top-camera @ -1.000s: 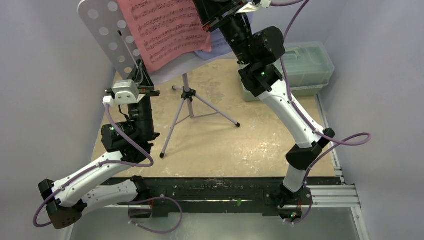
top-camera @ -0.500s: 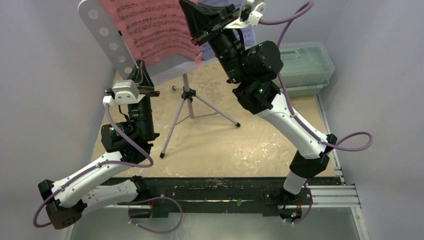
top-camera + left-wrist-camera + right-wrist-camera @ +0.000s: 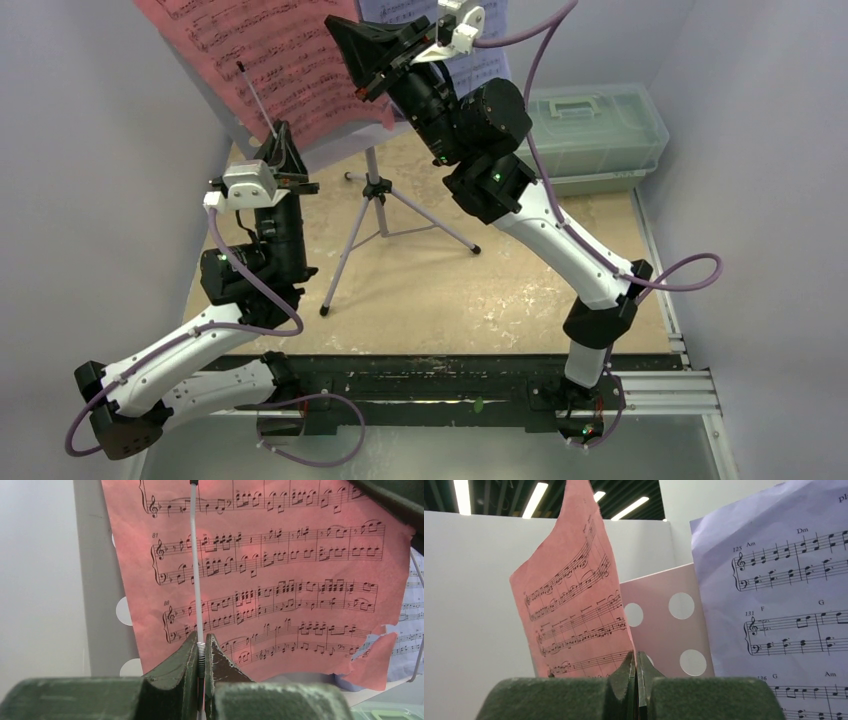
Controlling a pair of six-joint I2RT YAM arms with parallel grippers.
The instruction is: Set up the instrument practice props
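The stand point(image 3: 335, 148) stood on its tripod at the middle of the table point(image 3: 450, 290), with its pierced desk up in the upper left of the overhead view. The pink sheet point(image 3: 270, 60) lay against the desk and covered most of it. The blue sheet point(image 3: 395, 10) sat beside the pink one, at the top centre of the frame.

The left gripper point(image 3: 280, 140) pointed upward just below the desk's lower left edge. Its jaws were clamped on a thin wire point(image 3: 255, 90) that ran up across the face of the pink sheet. In the left wrist view the fingers point(image 3: 220, 660) met on the wire's point(image 3: 196, 560) coiled base. The pink sheet point(image 3: 280, 580) filled the frame behind them, with a strip of the stand point(image 3: 100, 580) at its left and the blue sheet point(image 3: 412, 610) at the right edge.

The right gripper point(image 3: 340, 32) reached in high, at the pink sheet's right edge. In the right wrist view its jaws were pressed together, and the pink sheet's point(image 3: 574, 615) right edge ran down into the seam between them, so it looked pinched there. Behind it, the holed desk point(image 3: 664, 630) showed between the pink sheet and the blue sheet point(image 3: 784, 595).

A green box point(image 3: 600, 115) sat at the far right of the table, well apart from the stand.
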